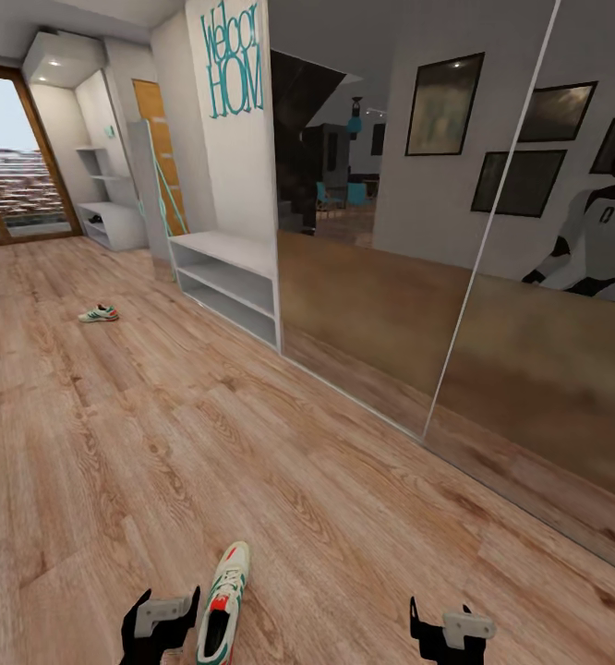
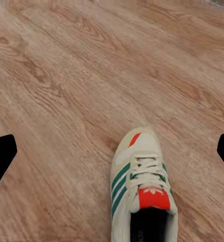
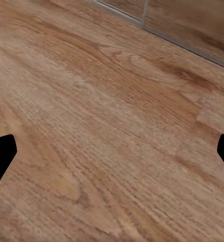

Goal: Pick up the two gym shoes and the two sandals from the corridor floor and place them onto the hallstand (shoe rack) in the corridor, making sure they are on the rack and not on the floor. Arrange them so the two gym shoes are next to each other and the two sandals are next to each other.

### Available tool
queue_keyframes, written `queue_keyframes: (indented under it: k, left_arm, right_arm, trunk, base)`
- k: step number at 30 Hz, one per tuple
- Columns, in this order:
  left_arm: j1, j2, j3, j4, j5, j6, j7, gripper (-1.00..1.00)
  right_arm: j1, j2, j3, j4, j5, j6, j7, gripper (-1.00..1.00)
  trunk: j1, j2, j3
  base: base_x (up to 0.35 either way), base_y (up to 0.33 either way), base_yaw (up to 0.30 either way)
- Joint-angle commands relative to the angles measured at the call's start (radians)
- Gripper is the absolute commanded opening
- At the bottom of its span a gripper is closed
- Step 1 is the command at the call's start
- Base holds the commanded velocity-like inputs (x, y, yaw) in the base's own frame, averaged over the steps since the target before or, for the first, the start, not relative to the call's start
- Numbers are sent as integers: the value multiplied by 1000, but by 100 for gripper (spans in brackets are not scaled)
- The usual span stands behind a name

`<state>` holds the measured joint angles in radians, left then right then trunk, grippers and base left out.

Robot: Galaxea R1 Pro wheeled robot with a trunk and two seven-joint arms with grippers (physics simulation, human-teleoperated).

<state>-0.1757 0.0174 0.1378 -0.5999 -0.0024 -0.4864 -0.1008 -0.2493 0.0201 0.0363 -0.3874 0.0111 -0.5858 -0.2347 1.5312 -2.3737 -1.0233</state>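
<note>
Fingers of the left end effector point(image 1: 167, 621) stand spread apart and grasp nothing; it hangs low over the corridor floor point(image 1: 280, 480), just beside the near gym shoe point(image 1: 223, 602), which lies flat on the planks with its toe pointing away from the robot. The right end effector point(image 1: 452, 630) is likewise released and empty, well apart from that shoe, with bare wood beneath it.

Further out, the second gym shoe point(image 1: 99, 314) lies on the floor, near the low white open shelving point(image 1: 229, 282) under the teal wall lettering. Beyond that, at the far end by the glass door, stands the hallstand point(image 1: 112, 222), whose contents are too small to make out. By my reading the task is barely begun: both sneakers are on the floor, and neither sandal can be accounted for.

The left wrist view gives the close detail the head view lacks: green side stripes, laces, red tongue label of the near gym shoe point(image 2: 142, 189). The right wrist view adds a floor-level rail point(image 3: 167, 35) running across the boards.
</note>
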Motion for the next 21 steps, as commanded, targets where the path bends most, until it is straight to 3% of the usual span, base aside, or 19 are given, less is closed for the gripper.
queue_keyframes:
  k: [1,4,8,11,13,21]
  left_arm:
    - [-32,2,4,7,-5,46,-9,100]
    - [-119,6,-2,21,-33,220,-13,100]
    - [-178,7,-3,26,-68,320,-15,100]
    - [-212,7,-4,28,-102,372,-16,100]
    - [-236,6,-4,30,-137,408,-17,100]
    - [-262,0,-4,30,-206,447,-17,100]
  right_arm:
    - [-1,-1,8,-38,9,0,-6,100]
    - [-1,-5,17,-199,29,19,12,100]
    - [-3,-6,20,-302,36,72,55,100]
    - [-9,-5,21,-377,38,145,91,100]
    - [-20,-5,21,-455,37,237,121,100]
    - [-43,0,23,-652,37,499,179,100]
  trunk:
    - [0,0,-1]
    - [0,0,-1]
    - [0,0,-1]
    - [0,0,-1]
    - [0,0,-1]
    - [0,0,-1]
  base:
    - [0,0,0]
    - [0,0,0]
    - [0,0,0]
    - [0,0,0]
    - [0,0,0]
    - [0,0,0]
